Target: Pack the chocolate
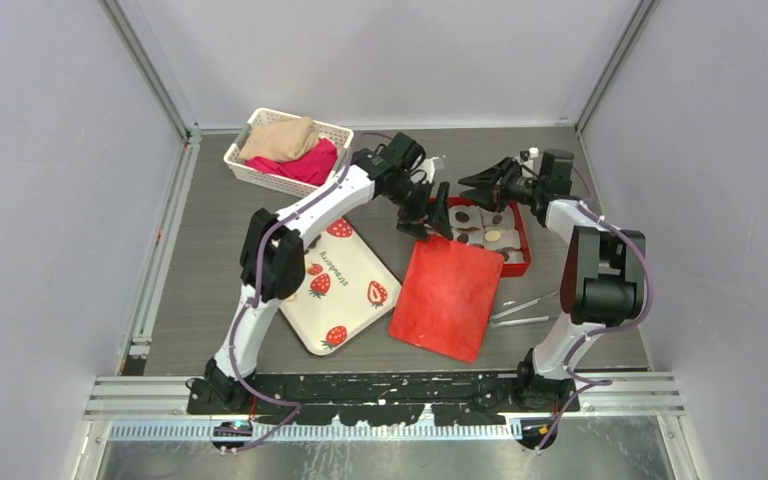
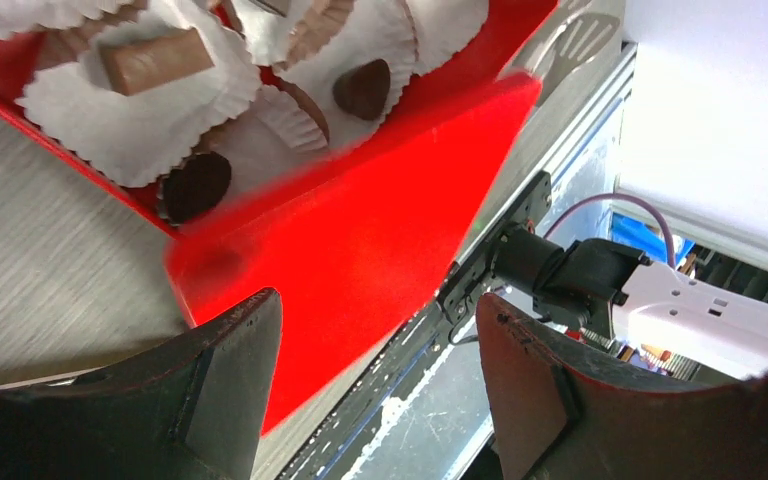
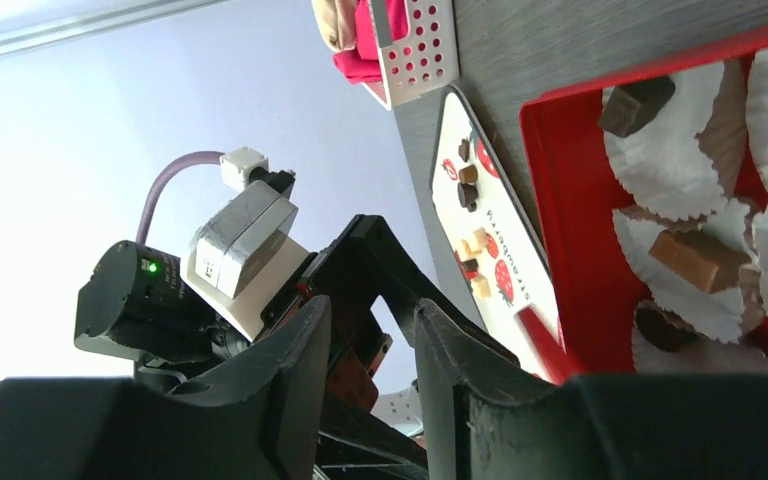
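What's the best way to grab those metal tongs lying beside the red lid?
Probably from straight above, closing across both thin arms near mid-length. The tongs lie flat on the table, just right of the red lid, so there is no way in underneath them from the side.

Robotics lab test cell: plain pale wall panels [image 1: 50,200] set in aluminium framing [image 1: 150,70] close in a grey wood-grain table [image 1: 210,250] on three sides. At 6 o'clock, a left arm [image 1: 305,210] and a right arm [image 1: 600,270] are bolted to a black mounting rail [image 1: 390,385], with a purple cable [image 3: 172,172] running to a wrist. Props are laid out on the tabletop: a white basket [image 1: 250,172] of cloths [image 1: 280,140] at 11 o'clock, a strawberry-print tray [image 1: 345,300] near centre, a red box [image 1: 520,240] of chocolate [image 2: 362,88] in paper cups [image 2: 140,130] at 3 o'clock, and tongs [image 1: 525,308] at 4 o'clock.
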Controlling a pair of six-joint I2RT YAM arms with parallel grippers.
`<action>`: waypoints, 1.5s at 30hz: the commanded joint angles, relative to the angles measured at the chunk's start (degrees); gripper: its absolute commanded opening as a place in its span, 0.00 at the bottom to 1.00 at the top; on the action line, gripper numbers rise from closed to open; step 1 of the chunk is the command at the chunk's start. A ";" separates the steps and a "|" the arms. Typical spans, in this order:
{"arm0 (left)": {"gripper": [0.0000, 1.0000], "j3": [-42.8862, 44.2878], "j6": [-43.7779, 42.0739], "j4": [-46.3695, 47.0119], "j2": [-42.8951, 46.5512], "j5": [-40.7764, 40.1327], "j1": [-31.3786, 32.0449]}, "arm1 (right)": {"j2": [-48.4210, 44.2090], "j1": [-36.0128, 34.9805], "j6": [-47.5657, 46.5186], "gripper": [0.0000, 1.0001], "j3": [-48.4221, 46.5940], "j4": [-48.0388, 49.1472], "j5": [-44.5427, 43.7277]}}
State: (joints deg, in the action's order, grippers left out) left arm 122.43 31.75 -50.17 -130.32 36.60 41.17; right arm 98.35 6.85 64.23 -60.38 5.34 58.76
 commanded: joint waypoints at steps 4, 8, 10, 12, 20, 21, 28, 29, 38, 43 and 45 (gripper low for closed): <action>0.72 3.68 1.16 1.16 -1.12 -1.28 -1.30 | 1.40 -0.35 -3.30 0.37 -3.91 -0.13 -0.05; 0.72 4.06 0.21 0.07 0.29 -2.33 -1.73 | -2.64 -0.44 -23.64 0.45 -12.28 -31.68 -13.20; 0.72 4.28 -0.89 -0.90 2.06 -3.62 -1.92 | -5.95 -0.35 -26.82 0.47 -12.98 -36.31 -21.30; 0.72 3.42 -2.08 -1.93 4.16 -4.91 -2.05 | -10.01 -0.35 -27.82 0.51 -11.12 -38.30 -25.94; 0.72 -16.31 -4.43 -2.40 18.47 -7.22 -2.06 | -29.58 -4.74 -26.43 0.67 9.36 -46.22 -36.09; 0.72 -18.83 -4.44 -2.79 20.06 -7.32 -2.06 | -31.87 -5.99 -25.15 0.67 11.86 -47.04 -37.74; 0.73 -35.59 -3.24 -3.60 27.21 -7.34 -1.65 | -44.97 -12.91 -15.36 0.72 23.11 -51.31 -45.19; 0.73 -37.22 -2.55 -3.58 27.49 -6.73 -1.50 | -46.05 -13.18 -14.41 0.72 24.48 -51.15 -45.39; 0.73 -47.80 -0.74 -1.90 30.20 -5.06 1.64 | -45.37 -14.94 -13.58 0.74 28.39 -49.89 -47.31; 0.74 -52.47 1.78 2.68 30.52 -4.63 3.33 | -42.42 -16.43 -11.85 0.74 31.53 -44.84 -47.12; 0.75 -53.76 2.46 4.73 30.34 -4.70 4.57 | -40.47 -16.96 -11.83 0.75 31.96 -42.95 -46.85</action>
State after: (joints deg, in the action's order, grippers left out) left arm 70.32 31.97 -50.83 -102.56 30.28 44.18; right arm 55.59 -9.08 51.00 -29.19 -43.16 12.80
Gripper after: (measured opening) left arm 0.741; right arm 0.743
